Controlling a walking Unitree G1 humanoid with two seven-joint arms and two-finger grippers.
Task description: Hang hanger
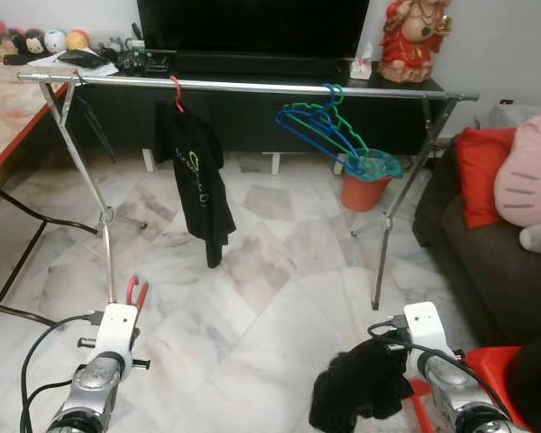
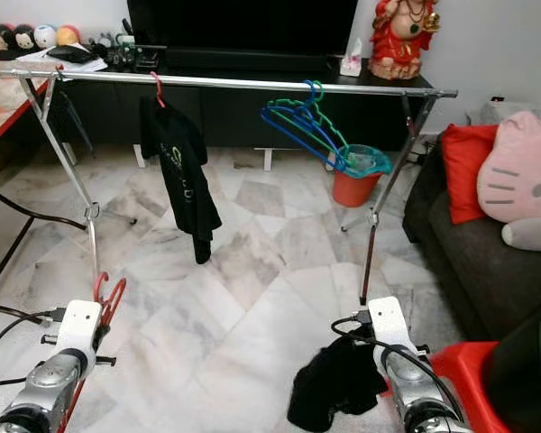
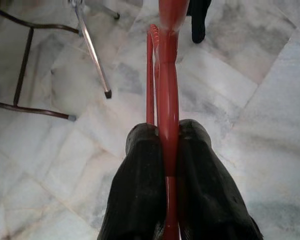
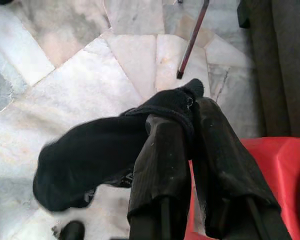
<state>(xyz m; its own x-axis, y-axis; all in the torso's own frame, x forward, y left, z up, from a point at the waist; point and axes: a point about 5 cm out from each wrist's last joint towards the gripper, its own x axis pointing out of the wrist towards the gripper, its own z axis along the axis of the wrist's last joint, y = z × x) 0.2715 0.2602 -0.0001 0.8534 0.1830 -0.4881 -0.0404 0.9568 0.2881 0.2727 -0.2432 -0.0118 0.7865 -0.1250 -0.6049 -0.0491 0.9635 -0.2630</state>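
We hold a red hanger (image 3: 166, 90) in our left gripper (image 3: 167, 150), low on our left, and the two black fingers (image 3: 140, 190) are pinched tight on its thin red bar. Our right gripper (image 4: 190, 130) is low on our right and squeezes a black cloth (image 4: 90, 160), which hangs down in a soft bunch over the floor (image 1: 270, 271). In front of us stands a silver rack (image 1: 252, 86) with a long rail across the top. A black shirt (image 1: 194, 180) hangs on the rail from another red hanger (image 1: 176, 93). The shirt has a yellow mark on it, but it is too small for us to read. Farther right on the rail hang some blue and green hangers (image 1: 329, 126), with no clothes on them. Behind them sits an orange bin (image 1: 365, 189). A dark sofa (image 1: 469, 253) with a red pillow (image 1: 482, 171) and a pink cat pillow (image 1: 532, 171) is on our right. A red stool (image 4: 275, 165) is just beside our right gripper.
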